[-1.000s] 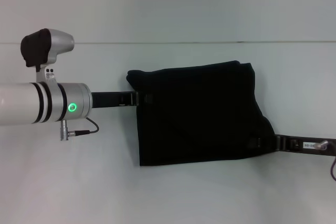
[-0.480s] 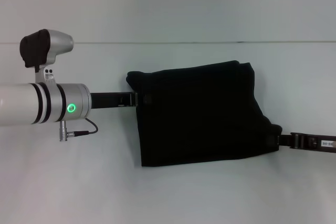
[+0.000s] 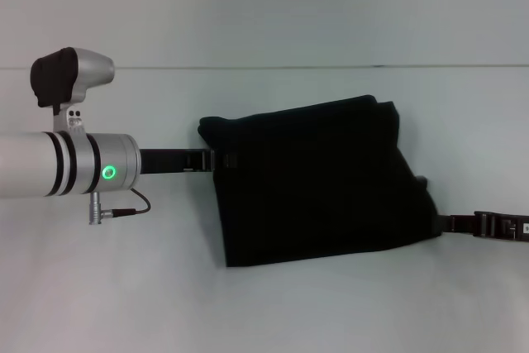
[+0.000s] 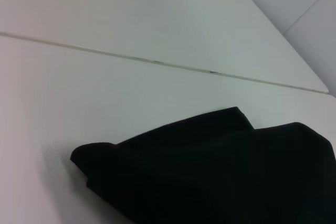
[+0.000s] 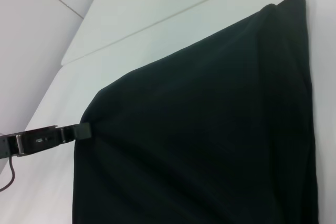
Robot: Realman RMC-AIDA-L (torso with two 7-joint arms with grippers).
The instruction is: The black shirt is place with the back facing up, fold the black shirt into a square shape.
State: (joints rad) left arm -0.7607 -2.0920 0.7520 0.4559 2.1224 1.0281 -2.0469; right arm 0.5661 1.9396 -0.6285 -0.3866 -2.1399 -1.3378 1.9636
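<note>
The black shirt [image 3: 318,183] lies folded into a rough rectangle on the white table, its far edge sloping up toward the right. My left gripper [image 3: 219,158] reaches in from the left and is shut on the shirt's left edge, near the far left corner. It also shows in the right wrist view as the left gripper [image 5: 84,129] at the cloth's edge. My right gripper [image 3: 436,222] is shut on the near right corner, its fingertips hidden in the cloth. The left wrist view shows mostly white table, with part of the shirt [image 4: 220,177] at the bottom, and the shirt [image 5: 210,129] fills the right wrist view.
The white table [image 3: 124,287] surrounds the shirt on all sides. A seam runs across the far side, with more white table beyond it. My left arm's silver wrist [image 3: 74,163], with a green light and a cable, hangs over the table's left part.
My right gripper has drawn back to the right, pulling the shirt's near right corner with it. The near left corner shifted slightly right. The left gripper stayed put.
</note>
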